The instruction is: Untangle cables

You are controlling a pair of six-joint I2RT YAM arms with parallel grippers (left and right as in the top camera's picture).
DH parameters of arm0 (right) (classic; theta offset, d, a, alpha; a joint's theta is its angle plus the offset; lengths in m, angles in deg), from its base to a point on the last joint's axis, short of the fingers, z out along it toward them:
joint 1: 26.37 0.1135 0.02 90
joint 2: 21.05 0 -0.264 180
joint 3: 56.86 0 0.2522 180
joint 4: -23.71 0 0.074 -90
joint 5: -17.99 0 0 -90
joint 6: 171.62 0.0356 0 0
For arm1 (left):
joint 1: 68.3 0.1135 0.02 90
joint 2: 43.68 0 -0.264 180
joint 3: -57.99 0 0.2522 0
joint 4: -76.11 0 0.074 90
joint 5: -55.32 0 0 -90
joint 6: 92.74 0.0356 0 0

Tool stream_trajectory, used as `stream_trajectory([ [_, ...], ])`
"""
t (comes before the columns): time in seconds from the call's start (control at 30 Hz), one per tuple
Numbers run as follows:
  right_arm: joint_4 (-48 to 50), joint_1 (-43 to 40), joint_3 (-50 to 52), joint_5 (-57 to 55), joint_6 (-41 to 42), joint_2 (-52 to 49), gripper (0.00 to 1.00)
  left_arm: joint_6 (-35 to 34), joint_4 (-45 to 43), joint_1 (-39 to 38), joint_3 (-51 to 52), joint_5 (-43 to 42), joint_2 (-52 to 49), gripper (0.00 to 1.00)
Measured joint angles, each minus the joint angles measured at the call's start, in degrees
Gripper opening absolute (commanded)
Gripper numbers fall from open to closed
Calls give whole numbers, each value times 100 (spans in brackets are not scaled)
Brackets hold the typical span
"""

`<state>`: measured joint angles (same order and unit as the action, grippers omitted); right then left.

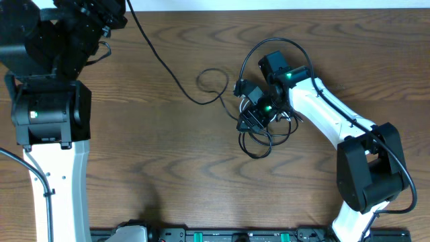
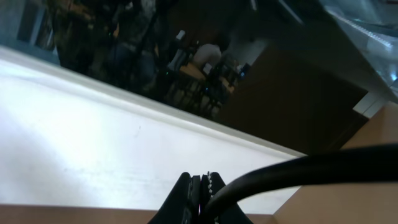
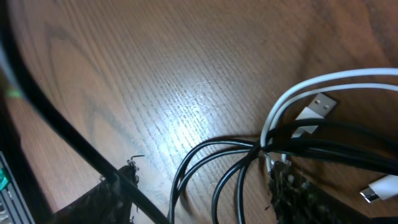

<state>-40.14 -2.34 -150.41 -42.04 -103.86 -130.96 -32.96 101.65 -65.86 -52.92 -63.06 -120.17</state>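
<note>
A long black cable [image 1: 168, 70] runs from my left gripper [image 1: 113, 15] at the table's far left edge, through a loop, to a tangle of black cables [image 1: 259, 138] at mid table. In the left wrist view my left gripper [image 2: 202, 186] is shut with that black cable [image 2: 298, 171] leading out of its jaws. My right gripper [image 1: 254, 119] is low over the tangle. In the right wrist view it is open [image 3: 202, 186], with several black cable strands [image 3: 230, 162] lying between its fingers. A white cable [image 3: 292, 93] with a USB plug [image 3: 317, 106] crosses the black ones.
The white base and link of the left arm [image 1: 50, 134] stand along the left side. The right arm [image 1: 336, 121] reaches in from the lower right. A black rail [image 1: 235, 235] runs along the front edge. A second white plug [image 3: 379, 190] lies at the right.
</note>
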Motion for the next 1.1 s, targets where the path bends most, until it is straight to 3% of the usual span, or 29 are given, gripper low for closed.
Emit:
stream_trajectory([
  [0.03, -4, 0, 0, 13, -2, 2, 56, 0, 35, 0, 0, -2, -9, 8],
  [0.13, -2, 0, 0, 48, -37, 50, 3, 0, 107, 0, 0, 0, -33, 7],
  [0.17, 2, 0, 0, 46, -28, 63, 1, 0, 129, 0, 0, 0, -39, 7],
  [0.37, 63, -98, -238, -136, 688, 166, 1, 46, 763, 11, -7, 68, -46, 7],
  [0.77, 127, -723, -3178, -758, 2754, 1637, 1, 623, 2444, 13, -4, 326, -369, 8],
  [0.97, 323, -723, -3456, -1233, 3939, 1690, 1, 758, 2673, 13, -4, 326, -549, 7],
  [1.1, 688, -723, -3486, -1156, 4266, 1565, 1, 780, 2761, 13, -4, 323, -647, 8],
])
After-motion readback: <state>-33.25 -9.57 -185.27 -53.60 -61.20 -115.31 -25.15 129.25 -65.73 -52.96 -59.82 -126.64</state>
